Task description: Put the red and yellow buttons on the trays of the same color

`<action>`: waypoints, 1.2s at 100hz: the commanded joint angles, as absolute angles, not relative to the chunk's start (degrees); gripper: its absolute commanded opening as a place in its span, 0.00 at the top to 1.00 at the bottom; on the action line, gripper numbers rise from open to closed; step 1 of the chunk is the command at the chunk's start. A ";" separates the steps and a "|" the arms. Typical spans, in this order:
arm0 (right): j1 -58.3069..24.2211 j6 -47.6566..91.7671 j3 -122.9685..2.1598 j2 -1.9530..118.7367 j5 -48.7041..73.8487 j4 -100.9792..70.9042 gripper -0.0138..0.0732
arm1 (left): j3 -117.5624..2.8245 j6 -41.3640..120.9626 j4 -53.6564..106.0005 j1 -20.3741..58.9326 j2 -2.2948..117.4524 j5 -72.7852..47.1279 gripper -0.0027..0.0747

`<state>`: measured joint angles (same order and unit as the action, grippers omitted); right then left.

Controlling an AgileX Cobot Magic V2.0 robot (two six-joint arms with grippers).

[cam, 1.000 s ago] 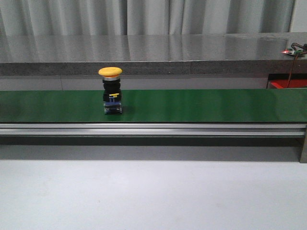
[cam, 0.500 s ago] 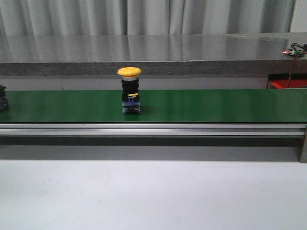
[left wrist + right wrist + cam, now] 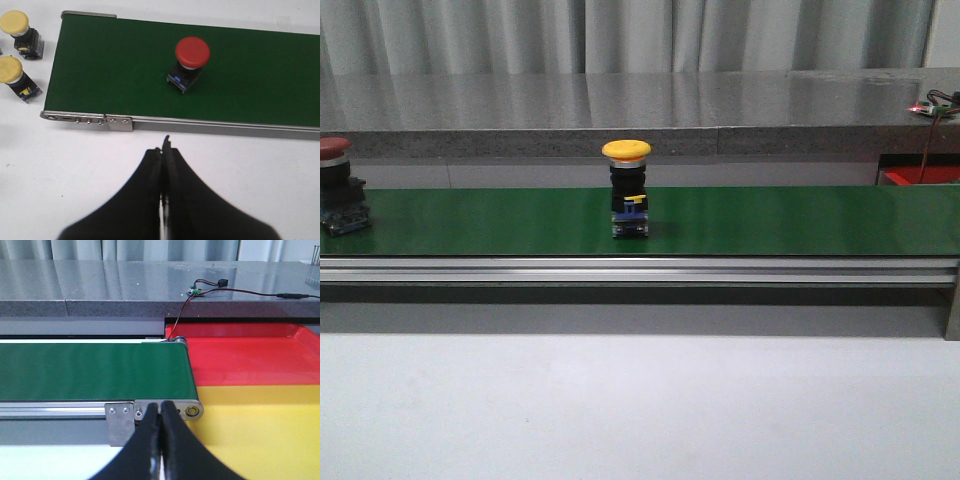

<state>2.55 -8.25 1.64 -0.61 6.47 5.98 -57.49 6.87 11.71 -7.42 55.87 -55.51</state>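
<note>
On the belt: a yellow button [image 3: 627, 187] stands upright near the middle of the green belt [image 3: 770, 220]; a red button [image 3: 339, 186] stands at its left end.
Left tool: my left tool [image 3: 164, 150] is clenched on nothing, over the white desk [image 3: 75, 170] just off the belt's near rail.
Red button to left tool: the button is on the belt beyond the rail, apart from my fingertips.
Spare buttons: two yellow ones [image 3: 20, 30] [image 3: 17, 77] rest on the desk beside the belt's end.
Right tool: my right tool [image 3: 161, 412] is clenched, empty, at the belt's other end.
Trays: red tray [image 3: 250, 357] and yellow tray [image 3: 260, 430] lie side by side past that end.
</note>
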 commanded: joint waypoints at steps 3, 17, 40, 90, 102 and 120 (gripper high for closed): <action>2.50 -8.01 0.62 -1.55 2.07 6.80 0.92 | -57.91 6.88 13.06 -7.11 53.10 -51.37 0.99; 2.50 -8.01 0.62 -1.55 1.82 6.80 0.92 | -57.91 6.88 13.06 -7.11 52.43 -51.37 0.99; 2.45 -8.01 -0.18 -1.44 0.00 6.80 0.92 | -57.91 6.88 13.06 -7.11 52.43 -51.66 0.99; 2.45 -8.01 -21.73 26.59 9.20 6.80 0.92 | -57.91 6.88 13.06 -7.11 52.43 -51.57 0.99; 2.45 -8.01 -26.83 33.81 11.21 6.80 0.92 | -57.91 6.88 13.06 -7.11 52.43 -51.57 0.99; -0.12 -7.27 -37.42 45.36 20.59 6.80 0.92 | -57.91 6.88 13.06 -7.11 52.54 -51.57 0.99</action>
<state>1.23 -8.25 -31.15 40.61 20.53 5.98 -56.58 6.87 11.82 -7.42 53.05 -54.74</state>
